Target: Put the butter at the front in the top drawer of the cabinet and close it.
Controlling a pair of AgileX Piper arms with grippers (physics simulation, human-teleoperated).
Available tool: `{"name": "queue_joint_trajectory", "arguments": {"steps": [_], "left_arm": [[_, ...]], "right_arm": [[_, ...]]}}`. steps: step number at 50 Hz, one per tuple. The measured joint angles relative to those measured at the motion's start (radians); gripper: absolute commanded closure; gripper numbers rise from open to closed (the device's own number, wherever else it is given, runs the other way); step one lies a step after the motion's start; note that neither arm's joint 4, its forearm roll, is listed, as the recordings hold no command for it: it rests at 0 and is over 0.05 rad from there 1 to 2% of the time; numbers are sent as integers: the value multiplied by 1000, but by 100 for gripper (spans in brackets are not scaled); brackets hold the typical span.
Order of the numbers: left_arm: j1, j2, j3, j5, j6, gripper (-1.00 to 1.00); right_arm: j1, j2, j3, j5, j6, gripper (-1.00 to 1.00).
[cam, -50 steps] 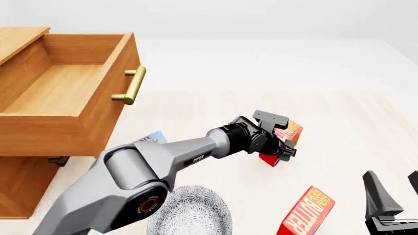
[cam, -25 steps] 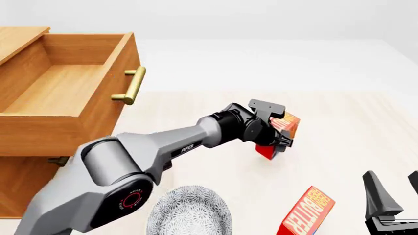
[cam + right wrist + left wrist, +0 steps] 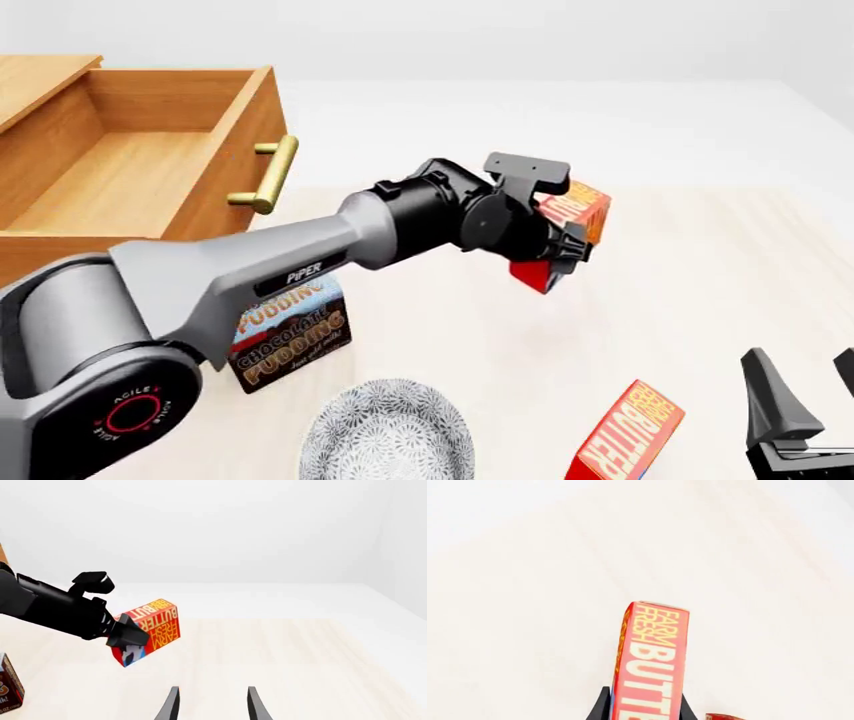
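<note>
- One carton is off the table now: my left gripper (image 3: 558, 232) has pinched the butter (image 3: 566, 222) and lifted it since a second ago, tilted, right of the top drawer (image 3: 127, 175).
- That drawer sits pulled out, so I reckon carrying it over comes next.
- My right gripper (image 3: 211, 703) hangs spread, holding nothing, beside the second butter carton (image 3: 625, 437).

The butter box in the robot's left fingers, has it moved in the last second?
Yes. The butter has risen, off the table, and shifted slightly toward the cabinet; the other carton hasn't moved.
</note>
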Motion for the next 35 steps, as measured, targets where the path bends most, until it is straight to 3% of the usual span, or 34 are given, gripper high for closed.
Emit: {"name": "queue_joint_trajectory", "arguments": {"steps": [20,35], "left_arm": [[37,-222,129,59,48,100],[114,-320,104,176,111,100]], "right_arm": [[0,-2,0,2,0,-100],[0,-5,-1,6,0,-100]]}}
